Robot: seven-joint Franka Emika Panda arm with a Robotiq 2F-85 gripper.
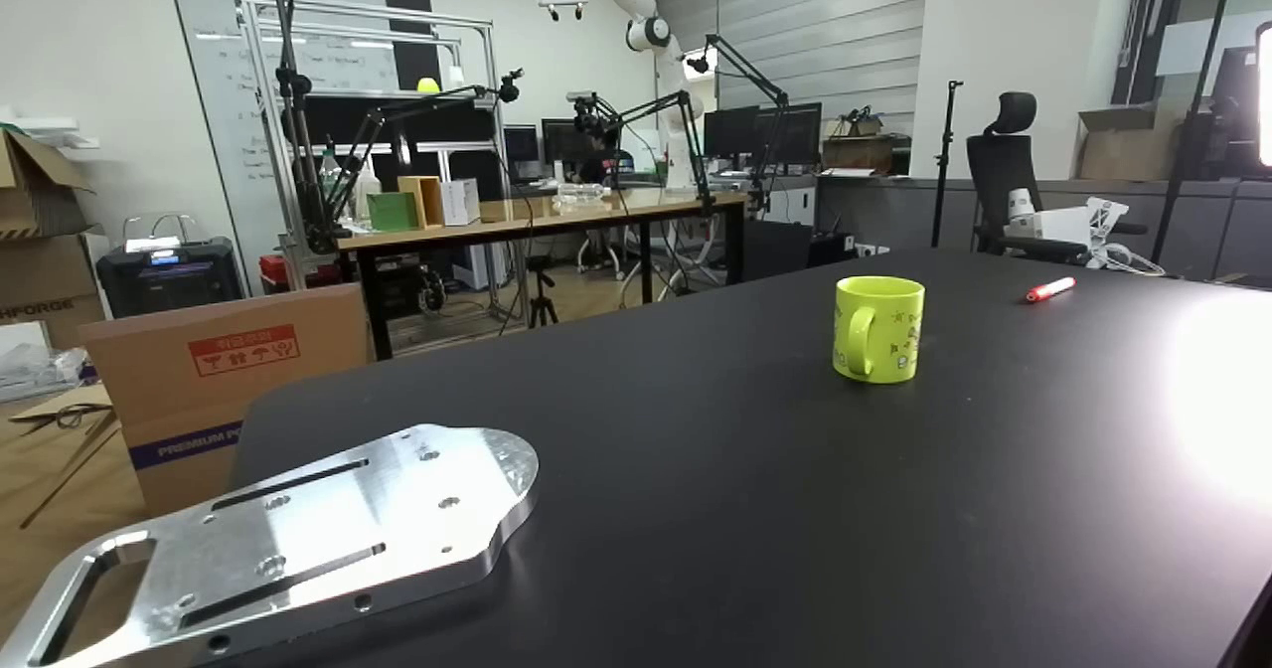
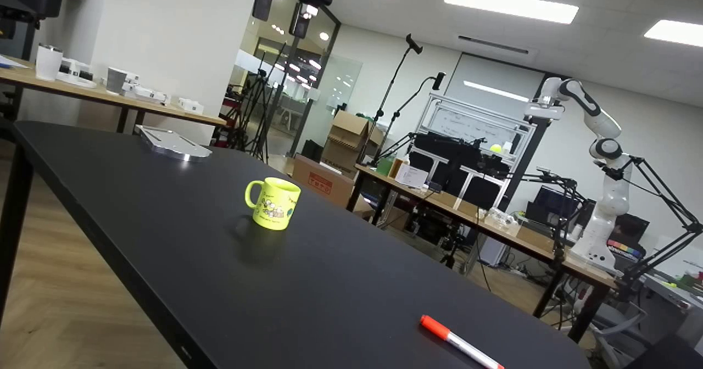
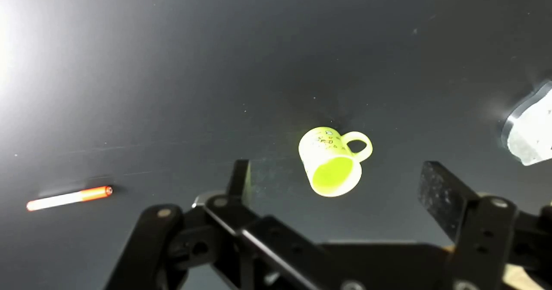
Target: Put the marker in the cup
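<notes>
The marker [image 2: 461,342] is a thin pen with a white barrel, a red-orange cap and a red-orange end. It lies flat on the black table, apart from the cup; it also shows in an exterior view [image 1: 1050,290] and at the left of the wrist view [image 3: 69,198]. The yellow-green cup [image 1: 879,330] with printed drawings stands upright on the table; it also shows in an exterior view [image 2: 273,204] and in the wrist view [image 3: 321,152], its inside bare. My gripper [image 3: 338,186] is open and empty; it hangs high above the table at the top of an exterior view [image 2: 281,15].
A silver metal plate [image 1: 397,509] lies at the table end away from the marker; it also shows in an exterior view [image 2: 174,143] and at the right of the wrist view [image 3: 532,130]. The black table [image 1: 696,529] has a long edge beside the cup. Another arm [image 2: 607,149] stands in the background.
</notes>
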